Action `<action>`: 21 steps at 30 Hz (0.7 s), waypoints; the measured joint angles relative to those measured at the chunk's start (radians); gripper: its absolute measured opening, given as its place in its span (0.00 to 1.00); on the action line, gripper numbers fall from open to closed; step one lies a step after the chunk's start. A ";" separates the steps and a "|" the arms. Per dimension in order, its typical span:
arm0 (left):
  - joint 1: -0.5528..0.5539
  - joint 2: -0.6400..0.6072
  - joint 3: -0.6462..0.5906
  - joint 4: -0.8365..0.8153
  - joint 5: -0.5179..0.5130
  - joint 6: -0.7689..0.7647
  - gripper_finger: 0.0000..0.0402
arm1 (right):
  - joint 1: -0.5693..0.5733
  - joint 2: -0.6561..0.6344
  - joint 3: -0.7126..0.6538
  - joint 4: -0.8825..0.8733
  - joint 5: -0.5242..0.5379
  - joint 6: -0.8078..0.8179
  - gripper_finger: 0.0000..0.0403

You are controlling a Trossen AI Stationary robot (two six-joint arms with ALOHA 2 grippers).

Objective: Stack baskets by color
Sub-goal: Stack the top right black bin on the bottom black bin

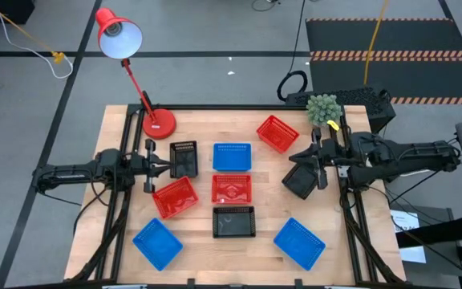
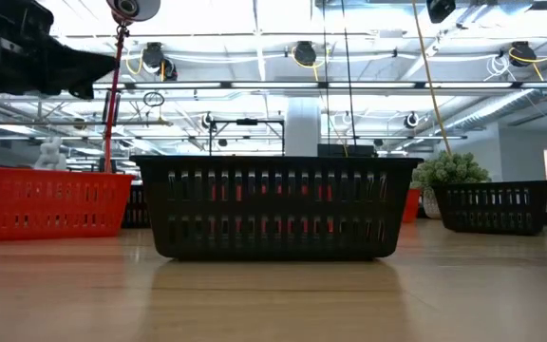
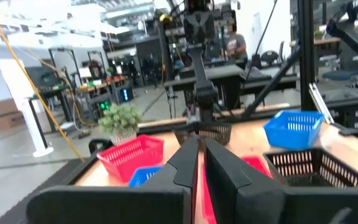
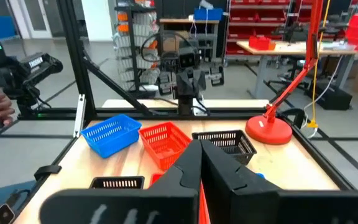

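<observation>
I judge black basket (image 1: 184, 158) light, stiff, slatted — take by rim. Left gripper (image 1: 152, 166) well above the table, right gripper (image 1: 318, 163) idle — both pressed together, empty.

Bright, even overhead lighting; ceiling lights (image 2: 302, 52) glare white in the low view; soft shadows under the baskets; wrist views blur near the jaws.

You have open room along the table's (image 1: 119, 128) near edge between the blue basket (image 1: 157, 243) at the left corner and the black basket (image 1: 234, 221). The red desk lamp (image 1: 139, 76) blocks the far left corner, the plant (image 1: 322, 108) the far right.
</observation>
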 joint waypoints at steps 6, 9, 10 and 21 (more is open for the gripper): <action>0.000 0.000 0.000 0.082 0.000 -0.044 0.08 | 0.000 0.044 0.073 -0.048 0.000 0.021 0.00; 0.000 0.000 0.000 0.110 0.000 -0.118 0.08 | 0.000 0.052 0.083 -0.060 0.000 0.009 0.00; 0.000 0.000 0.000 0.120 0.000 -0.143 0.08 | 0.000 0.053 0.083 -0.062 0.001 0.006 0.00; -0.003 0.000 0.002 0.189 -0.052 -0.457 0.08 | 0.000 0.054 0.084 -0.068 0.001 0.036 0.00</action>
